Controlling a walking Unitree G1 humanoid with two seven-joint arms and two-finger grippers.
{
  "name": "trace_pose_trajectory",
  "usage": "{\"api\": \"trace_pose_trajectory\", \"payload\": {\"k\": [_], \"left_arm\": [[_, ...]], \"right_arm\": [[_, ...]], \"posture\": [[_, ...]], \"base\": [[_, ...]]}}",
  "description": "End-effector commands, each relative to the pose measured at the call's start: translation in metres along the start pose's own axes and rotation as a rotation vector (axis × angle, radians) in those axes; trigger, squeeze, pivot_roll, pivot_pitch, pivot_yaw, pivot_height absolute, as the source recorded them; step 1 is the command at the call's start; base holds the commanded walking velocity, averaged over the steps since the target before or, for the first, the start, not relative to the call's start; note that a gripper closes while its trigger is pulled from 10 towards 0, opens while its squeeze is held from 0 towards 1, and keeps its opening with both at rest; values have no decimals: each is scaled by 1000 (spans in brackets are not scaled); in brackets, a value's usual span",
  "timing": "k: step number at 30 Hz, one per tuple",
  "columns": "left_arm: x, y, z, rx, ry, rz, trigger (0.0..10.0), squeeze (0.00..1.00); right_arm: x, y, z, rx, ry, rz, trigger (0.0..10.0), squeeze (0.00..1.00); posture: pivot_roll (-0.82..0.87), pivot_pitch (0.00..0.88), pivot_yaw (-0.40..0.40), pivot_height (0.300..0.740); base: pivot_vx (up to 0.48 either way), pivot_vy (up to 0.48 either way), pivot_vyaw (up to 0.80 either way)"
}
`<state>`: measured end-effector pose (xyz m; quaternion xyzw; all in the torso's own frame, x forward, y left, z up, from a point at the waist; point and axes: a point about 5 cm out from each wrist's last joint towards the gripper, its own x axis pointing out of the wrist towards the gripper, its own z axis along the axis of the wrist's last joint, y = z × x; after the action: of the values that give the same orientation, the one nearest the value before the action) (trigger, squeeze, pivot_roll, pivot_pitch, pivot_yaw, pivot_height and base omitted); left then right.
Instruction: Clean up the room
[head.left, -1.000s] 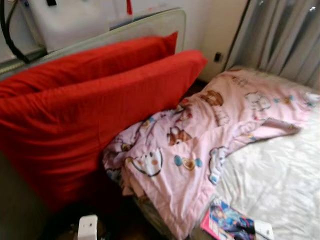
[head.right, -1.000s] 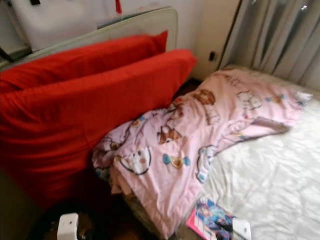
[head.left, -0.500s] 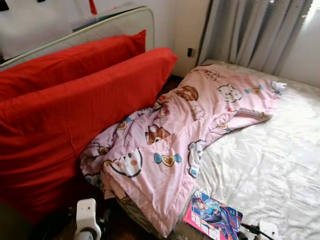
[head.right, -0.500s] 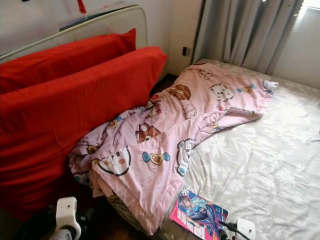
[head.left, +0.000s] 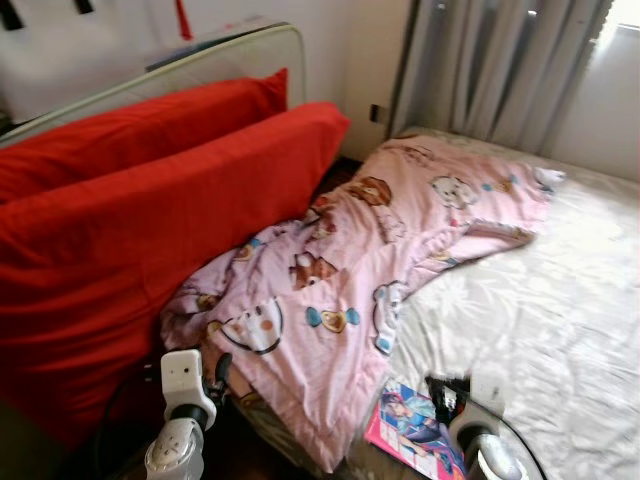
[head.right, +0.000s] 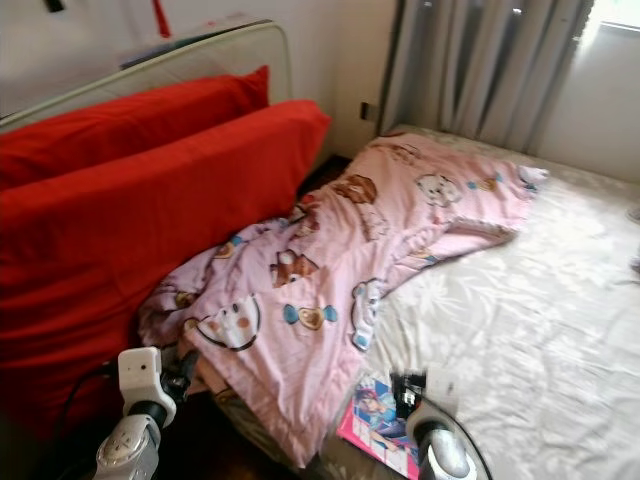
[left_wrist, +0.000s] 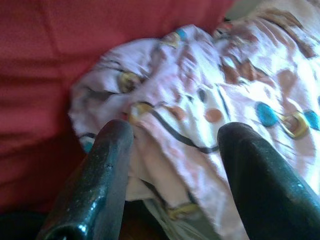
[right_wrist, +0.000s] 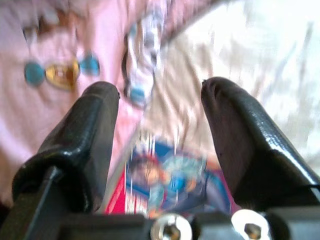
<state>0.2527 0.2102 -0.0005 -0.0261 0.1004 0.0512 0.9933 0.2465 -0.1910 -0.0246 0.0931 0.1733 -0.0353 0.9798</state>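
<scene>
A crumpled pink blanket (head.left: 380, 260) (cartoon animals printed on it) sprawls across the white bed (head.left: 540, 330), bunched against red cushions (head.left: 130, 230) at nine o'clock. Left gripper (left_wrist: 172, 165) and right gripper (right_wrist: 160, 145) hover spread, empty; a comic book (head.left: 415, 430) lies at six o'clock.

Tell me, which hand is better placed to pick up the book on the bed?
The right hand: it is open and aimed at the book. The left hand faces the pink blanket instead.

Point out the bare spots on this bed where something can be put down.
The white sheet lies bare between the pink blanket and the curtains. The bed's near corner is crowded by the comic book and right claw. Red cushions press against the blanket's other side.
</scene>
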Motion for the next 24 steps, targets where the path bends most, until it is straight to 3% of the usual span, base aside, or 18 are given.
{"api": "trace_pose_trajectory", "payload": {"k": [1,5,14,24], "left_arm": [[1,-3,5,1,-25,-25,10000,0],[-4,-2,5,20,-41,-44,10000,0],[-6,6,8,1,-48,7,10000,0],[-5,2,7,5,-34,-4,10000,0]], "right_arm": [[-2,-1,-1,1,-18,-5,10000,0],[0,6,6,-32,-62,35,10000,0],[-1,-3,6,-36,-51,-36,10000,0],[0,-5,4,-33,-20,-73,10000,0]], "posture": [[60,0,-23,720],[75,0,-31,720],[76,0,-48,720],[68,0,-50,671]], "base": [[0,0,0],[0,0,0],[0,0,0],[0,0,0]]}}
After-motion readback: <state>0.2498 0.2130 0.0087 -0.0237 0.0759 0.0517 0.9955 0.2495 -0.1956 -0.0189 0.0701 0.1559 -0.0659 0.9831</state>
